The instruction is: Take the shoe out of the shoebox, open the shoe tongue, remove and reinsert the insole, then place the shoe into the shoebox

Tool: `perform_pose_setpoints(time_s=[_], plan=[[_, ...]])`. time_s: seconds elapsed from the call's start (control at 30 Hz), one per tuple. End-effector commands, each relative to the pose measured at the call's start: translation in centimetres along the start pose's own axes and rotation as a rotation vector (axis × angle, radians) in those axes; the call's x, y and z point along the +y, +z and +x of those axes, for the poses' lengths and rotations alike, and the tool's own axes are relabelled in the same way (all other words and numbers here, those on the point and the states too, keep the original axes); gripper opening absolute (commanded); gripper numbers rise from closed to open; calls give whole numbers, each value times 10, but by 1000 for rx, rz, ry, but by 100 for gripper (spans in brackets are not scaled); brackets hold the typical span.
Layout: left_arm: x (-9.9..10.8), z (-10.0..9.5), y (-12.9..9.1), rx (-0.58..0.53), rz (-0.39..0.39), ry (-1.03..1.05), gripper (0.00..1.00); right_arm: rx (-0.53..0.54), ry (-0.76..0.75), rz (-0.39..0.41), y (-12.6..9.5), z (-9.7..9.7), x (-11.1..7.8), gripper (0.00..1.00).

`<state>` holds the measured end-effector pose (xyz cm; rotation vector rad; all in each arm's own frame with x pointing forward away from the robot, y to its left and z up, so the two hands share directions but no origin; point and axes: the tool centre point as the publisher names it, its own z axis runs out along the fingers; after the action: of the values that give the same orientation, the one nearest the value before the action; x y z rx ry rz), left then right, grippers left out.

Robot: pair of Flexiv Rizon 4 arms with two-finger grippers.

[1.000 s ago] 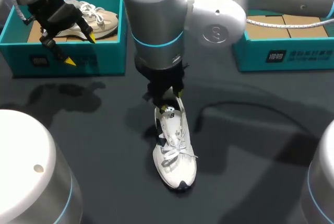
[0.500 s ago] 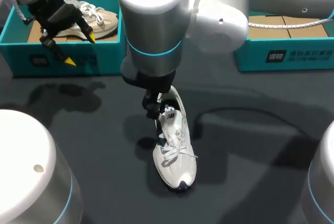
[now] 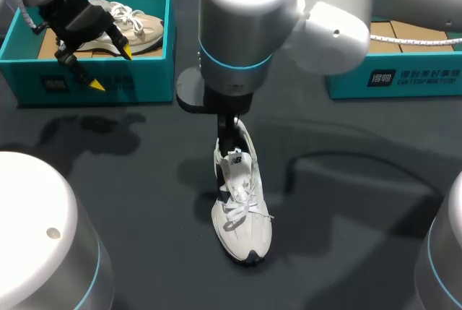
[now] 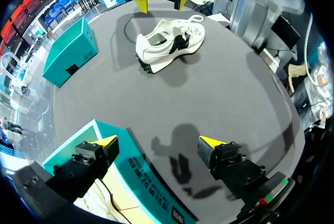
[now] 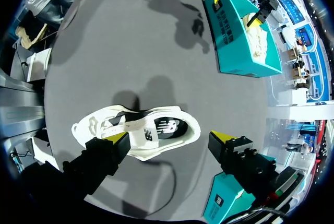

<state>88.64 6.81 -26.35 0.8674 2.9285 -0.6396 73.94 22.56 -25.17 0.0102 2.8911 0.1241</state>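
Observation:
A white shoe (image 3: 242,209) with a white tongue lies on the dark table, toe towards the front; it also shows as the shoe (image 5: 141,129) and the shoe (image 4: 168,44). My right gripper (image 5: 170,137) hangs open just above its heel end, both fingers apart from it. In the head view the right arm's wrist (image 3: 245,28) hides most of that gripper. My left gripper (image 3: 112,68) stands open over the front wall of the left teal shoebox (image 3: 108,89), holding nothing. A beige shoe (image 3: 133,24) lies inside that box.
A second teal box (image 3: 393,71) with cardboard on top stands at the back right, seen also as the box (image 4: 70,51). The arm bases (image 3: 36,238) fill both front corners. Dark table surface (image 3: 346,194) lies around the white shoe.
My right gripper has opened further above the white shoe and risen, its wrist shifting right. The shoe stays on the table. The left arm has not moved.

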Motion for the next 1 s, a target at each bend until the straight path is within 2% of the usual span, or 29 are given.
perform_pose_setpoints(time_s=[0.03,0.33,0.6,1.0], plan=[[0,0,0,1,-2,0,100,25,-1,1,15,-9,6,100],[0,0,0,1,-2,0,100,37,2,29,39,-24,10,100],[0,0,0,1,-2,0,100,34,-5,60,63,-32,4,100],[0,0,0,1,-2,0,100,44,12,53,94,-45,-11,100]])
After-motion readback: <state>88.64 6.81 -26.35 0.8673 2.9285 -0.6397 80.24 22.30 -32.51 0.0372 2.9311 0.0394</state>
